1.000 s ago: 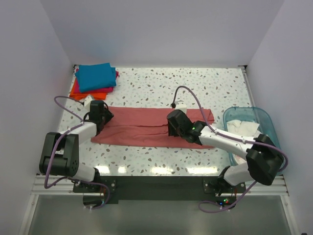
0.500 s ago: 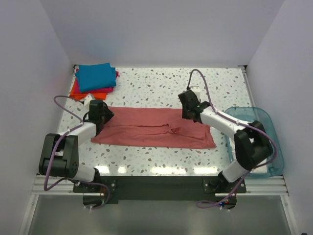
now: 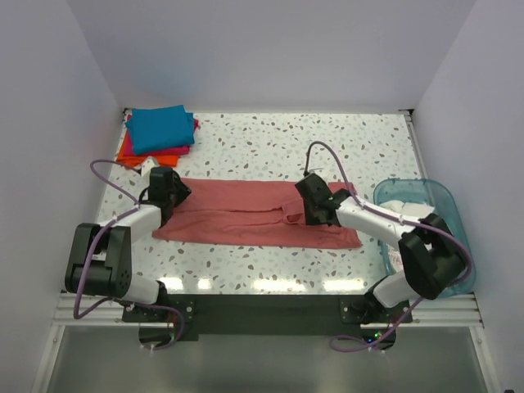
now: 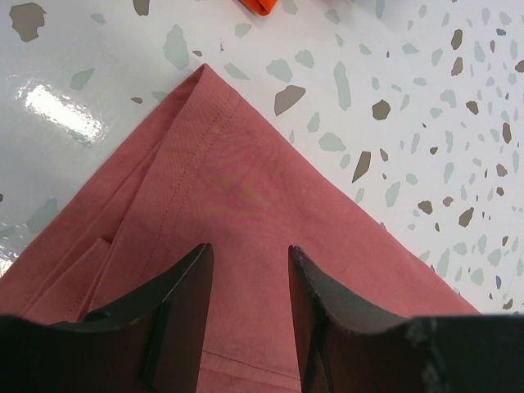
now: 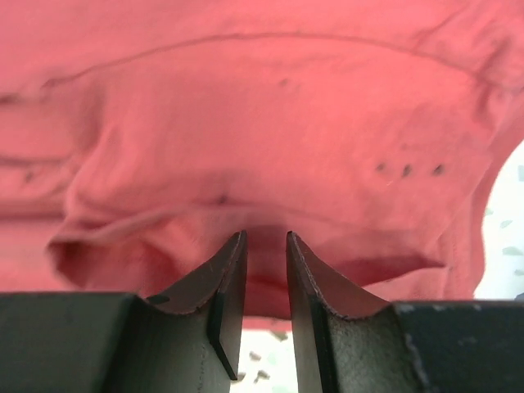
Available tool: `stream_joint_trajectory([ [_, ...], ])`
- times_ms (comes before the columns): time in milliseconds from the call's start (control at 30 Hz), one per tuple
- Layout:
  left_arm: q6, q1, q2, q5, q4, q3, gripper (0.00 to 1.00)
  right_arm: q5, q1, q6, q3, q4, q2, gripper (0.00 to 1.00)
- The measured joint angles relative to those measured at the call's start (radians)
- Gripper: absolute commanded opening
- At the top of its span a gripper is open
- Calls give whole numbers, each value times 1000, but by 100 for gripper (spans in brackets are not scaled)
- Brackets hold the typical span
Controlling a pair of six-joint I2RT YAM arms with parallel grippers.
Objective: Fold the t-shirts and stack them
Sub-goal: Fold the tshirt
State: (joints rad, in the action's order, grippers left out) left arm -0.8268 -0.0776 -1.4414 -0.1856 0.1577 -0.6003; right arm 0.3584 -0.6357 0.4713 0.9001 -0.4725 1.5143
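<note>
The large salmon-red t-shirt (image 3: 237,213) lies as a long band across the table's middle. My left gripper (image 3: 170,195) is open, its jaws straddling the shirt's far left corner (image 4: 205,123); in the left wrist view the gripper (image 4: 250,250) shows flat cloth between its fingers. My right gripper (image 3: 298,214) is right of the shirt's middle; in the right wrist view it (image 5: 266,236) is part open at a raised fold of the shirt (image 5: 262,123). A folded stack sits far left: teal-blue (image 3: 161,128) on magenta-pink (image 3: 190,141) on orange (image 3: 143,155).
A translucent blue tub (image 3: 442,201) holding white cloth (image 3: 405,213) stands at the right edge. White walls close the table on the left, back and right. A sliver of the orange shirt (image 4: 262,6) shows beyond the left gripper.
My right gripper shifted a little to the right and narrowed, still part open at a fold. The left arm has not moved.
</note>
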Motion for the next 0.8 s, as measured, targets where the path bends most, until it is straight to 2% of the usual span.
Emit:
stream_joint_trajectory([
  [267, 0, 1, 0, 0, 0, 0, 47, -18, -116, 51, -93, -6, -150, 30],
  [600, 0, 5, 0, 0, 0, 0, 47, -43, -152, 118, -246, -4, -246, 29],
  [800, 1, 6, 2, 1, -1, 0, 47, -43, -155, 138, -252, -18, -333, 27],
])
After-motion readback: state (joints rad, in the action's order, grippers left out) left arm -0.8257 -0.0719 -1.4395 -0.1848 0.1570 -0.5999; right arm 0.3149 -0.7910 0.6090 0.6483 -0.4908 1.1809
